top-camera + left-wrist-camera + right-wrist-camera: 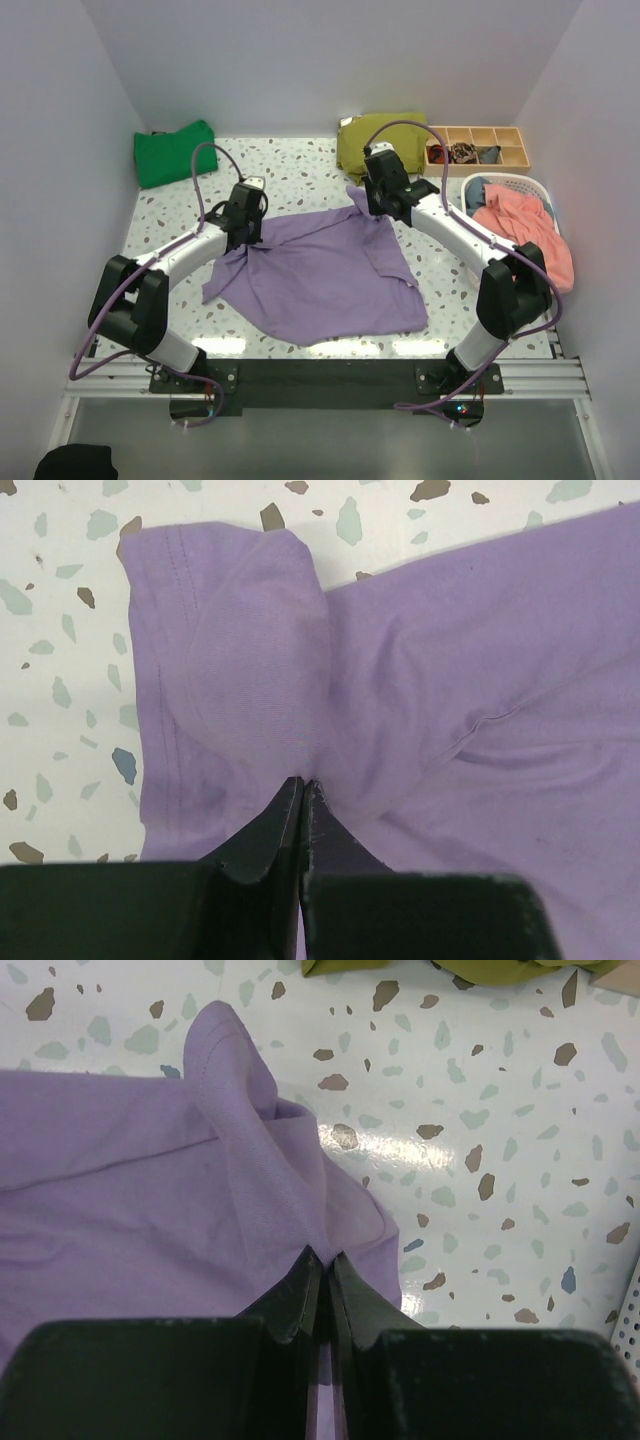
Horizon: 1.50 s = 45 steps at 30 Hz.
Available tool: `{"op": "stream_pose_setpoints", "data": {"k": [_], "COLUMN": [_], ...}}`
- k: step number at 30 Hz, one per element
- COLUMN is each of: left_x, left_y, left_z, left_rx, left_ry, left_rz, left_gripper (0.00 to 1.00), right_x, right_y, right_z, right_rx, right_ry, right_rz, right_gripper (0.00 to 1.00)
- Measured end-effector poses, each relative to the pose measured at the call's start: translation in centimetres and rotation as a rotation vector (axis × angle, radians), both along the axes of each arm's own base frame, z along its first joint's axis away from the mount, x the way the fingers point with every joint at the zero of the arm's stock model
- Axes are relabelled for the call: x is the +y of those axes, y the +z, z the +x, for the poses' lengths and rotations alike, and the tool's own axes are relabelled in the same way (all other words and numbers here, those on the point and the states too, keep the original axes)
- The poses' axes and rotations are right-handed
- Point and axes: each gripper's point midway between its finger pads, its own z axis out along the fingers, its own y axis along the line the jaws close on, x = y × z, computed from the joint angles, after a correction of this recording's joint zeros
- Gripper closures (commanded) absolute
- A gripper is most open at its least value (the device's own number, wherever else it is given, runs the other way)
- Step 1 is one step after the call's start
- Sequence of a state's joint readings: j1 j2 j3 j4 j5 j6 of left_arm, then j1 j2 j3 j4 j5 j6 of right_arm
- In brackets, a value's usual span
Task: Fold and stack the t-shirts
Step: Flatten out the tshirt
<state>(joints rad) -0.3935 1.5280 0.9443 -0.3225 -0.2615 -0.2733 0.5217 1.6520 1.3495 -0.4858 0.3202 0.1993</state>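
Observation:
A lavender-purple t-shirt lies spread on the speckled table between the two arms. My left gripper is shut on its left edge; in the left wrist view the jaws pinch a fold of purple cloth beside a hemmed sleeve. My right gripper is shut on the shirt's far right corner; in the right wrist view the jaws pinch the cloth near its hem. A bright green t-shirt lies folded at the back left.
An olive-green folded garment lies at the back middle and shows in the right wrist view. A wooden divided box stands at the back right. A white basket with coral cloth stands at the right.

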Motion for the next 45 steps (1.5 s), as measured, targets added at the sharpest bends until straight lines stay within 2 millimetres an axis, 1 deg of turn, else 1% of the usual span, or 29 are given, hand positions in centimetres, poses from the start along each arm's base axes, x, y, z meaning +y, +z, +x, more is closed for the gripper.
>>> {"op": "stream_pose_setpoints", "data": {"k": [6,8,9,11,13,15,17,19,21,24,25,26,27,29,30,31,32,34,36,37,38,42,45], "left_x": [-0.1,-0.1,-0.1,-0.3,-0.5,-0.5,-0.5,-0.3,0.0,0.6,0.9,1.1,1.3,1.7,2.0,2.3,2.7,3.4,4.1,4.4,4.7,5.0,5.0], "left_y": [0.1,0.7,1.3,3.5,6.7,10.1,13.7,16.8,19.6,23.7,25.3,27.6,29.2,32.3,34.1,35.4,36.7,39.5,41.7,42.5,43.4,46.2,48.1], "left_z": [0.0,-0.1,0.0,0.3,0.7,0.9,0.8,0.3,-0.7,-2.5,-3.2,-4.2,-4.9,-6.7,-8.2,-9.2,-10.6,-13.5,-16.4,-17.6,-19.2,-23.1,-25.3], "left_rx": [0.001,-0.003,-0.011,-0.051,-0.122,-0.190,-0.264,-0.325,-0.371,-0.433,-0.461,-0.499,-0.530,-0.592,-0.628,-0.655,-0.680,-0.738,-0.791,-0.809,-0.831,-0.888,-0.921], "left_ry": [-0.003,-0.005,-0.006,-0.009,-0.010,-0.010,-0.011,-0.012,-0.014,-0.021,-0.024,-0.032,-0.038,-0.052,-0.065,-0.069,-0.077,-0.091,-0.110,-0.117,-0.132,-0.193,-0.240], "left_rz": [-0.003,-0.006,-0.009,-0.026,-0.055,-0.082,-0.113,-0.139,-0.160,-0.190,-0.204,-0.227,-0.243,-0.279,-0.304,-0.321,-0.339,-0.386,-0.428,-0.448,-0.474,-0.541,-0.576], "left_gripper": [1.00,1.00,1.00,1.00,1.00,1.00,1.00,1.00,1.00,1.00,1.00,1.00,1.00,1.00,1.00,1.00,1.00,1.00,1.00,1.00,1.00,1.00,1.00], "right_x": [-0.1,-0.1,-0.1,-0.2,-0.5,-1.0,-1.8,-2.8,-3.9,-5.8,-6.2,-6.9,-7.5,-8.5,-9.2,-9.8,-10.5,-11.6,-12.6,-13.1,-13.5,-14.9,-15.5], "right_y": [0.0,0.0,0.0,0.2,0.8,2.2,4.5,7.6,10.9,16.1,17.5,19.4,21.0,23.7,25.1,26.2,27.2,28.7,30.0,30.7,31.5,35.0,37.7], "right_z": [0.0,0.0,0.0,-0.1,-0.5,-0.9,-1.7,-2.6,-3.9,-6.2,-6.9,-8.0,-8.9,-10.7,-12.0,-13.3,-14.5,-16.9,-19.2,-20.5,-21.7,-25.8,-28.0], "right_rx": [0.000,0.000,-0.001,-0.001,-0.008,-0.037,-0.081,-0.147,-0.217,-0.329,-0.359,-0.396,-0.427,-0.485,-0.516,-0.541,-0.568,-0.604,-0.640,-0.660,-0.681,-0.773,-0.841], "right_ry": [0.000,0.000,-0.001,-0.002,-0.003,-0.008,-0.022,-0.040,-0.060,-0.085,-0.089,-0.094,-0.098,-0.103,-0.105,-0.107,-0.108,-0.106,-0.093,-0.085,-0.076,-0.031,0.007], "right_rz": [-0.002,-0.003,-0.004,-0.006,-0.009,-0.003,0.007,0.029,0.054,0.104,0.121,0.142,0.164,0.206,0.231,0.254,0.277,0.317,0.359,0.380,0.404,0.485,0.532], "right_gripper": [0.96,0.95,0.96,0.96,0.96,0.96,0.96,0.97,0.96,0.96,0.96,0.96,0.95,0.95,0.95,0.95,0.95,0.94,0.94,0.94,0.93,0.92,0.92]}}
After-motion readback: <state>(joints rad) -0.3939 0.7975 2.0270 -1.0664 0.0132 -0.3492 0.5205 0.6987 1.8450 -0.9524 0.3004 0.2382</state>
